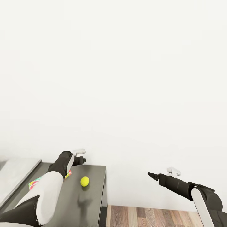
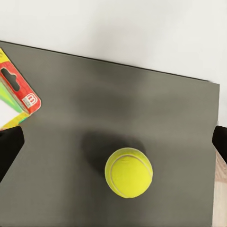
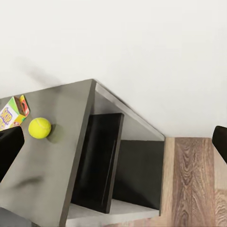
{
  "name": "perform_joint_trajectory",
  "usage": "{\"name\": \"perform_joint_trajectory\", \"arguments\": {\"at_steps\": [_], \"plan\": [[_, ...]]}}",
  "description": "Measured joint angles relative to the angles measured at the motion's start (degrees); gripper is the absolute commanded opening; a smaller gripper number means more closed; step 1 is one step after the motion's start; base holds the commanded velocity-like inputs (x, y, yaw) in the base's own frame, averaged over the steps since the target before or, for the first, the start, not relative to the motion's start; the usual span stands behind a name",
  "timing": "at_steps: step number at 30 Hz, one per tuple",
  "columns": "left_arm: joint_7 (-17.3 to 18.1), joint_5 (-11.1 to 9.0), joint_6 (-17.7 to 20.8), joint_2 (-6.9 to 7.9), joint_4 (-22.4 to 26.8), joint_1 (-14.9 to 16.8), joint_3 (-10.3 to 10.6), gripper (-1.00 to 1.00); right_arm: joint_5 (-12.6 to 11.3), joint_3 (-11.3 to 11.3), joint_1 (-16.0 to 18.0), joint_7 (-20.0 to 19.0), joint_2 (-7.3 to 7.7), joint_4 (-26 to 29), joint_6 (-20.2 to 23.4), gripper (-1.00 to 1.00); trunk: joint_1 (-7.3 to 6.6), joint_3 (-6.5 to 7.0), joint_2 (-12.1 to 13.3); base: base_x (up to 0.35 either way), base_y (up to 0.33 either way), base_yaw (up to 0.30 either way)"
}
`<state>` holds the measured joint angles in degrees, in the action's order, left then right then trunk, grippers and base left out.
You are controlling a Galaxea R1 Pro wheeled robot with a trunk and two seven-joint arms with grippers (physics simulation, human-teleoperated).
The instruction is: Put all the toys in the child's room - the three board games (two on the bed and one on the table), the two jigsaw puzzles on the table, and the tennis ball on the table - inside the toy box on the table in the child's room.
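One ball [image 2: 128, 172], yellow-green felt w/ pale seam, rests on dark-grey unit top [image 2: 118, 99], mid-way toward its wall-side edge, apart from a board game [image 2: 18, 92]. Likely light, springy, apt to roll; best pinched across its widest part. Left gripper [image 1: 82, 160] hovers above, fingers spread. Right gripper [image 1: 152, 175]: open, empty.

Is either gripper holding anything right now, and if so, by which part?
Nothing is held. The left gripper hangs open above the tennis ball, which rests free on the dark top. The right gripper is open over the floor, empty.
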<state>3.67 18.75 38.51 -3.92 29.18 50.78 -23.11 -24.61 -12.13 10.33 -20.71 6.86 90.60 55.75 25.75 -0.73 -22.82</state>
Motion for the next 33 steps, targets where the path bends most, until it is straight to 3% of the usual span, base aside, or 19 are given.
{"name": "perform_joint_trajectory", "arguments": {"at_steps": [33], "plan": [[-0.01, -0.04, -1.88, -0.28, -2.0, 0.01, 0.1, 1.0, 0.0, 0.0, -0.02, -0.01, -0.07, -0.01, -0.21, 1.0, -0.01, -3.06, 0.05, 0.0, 0.0, 0.0]]}}
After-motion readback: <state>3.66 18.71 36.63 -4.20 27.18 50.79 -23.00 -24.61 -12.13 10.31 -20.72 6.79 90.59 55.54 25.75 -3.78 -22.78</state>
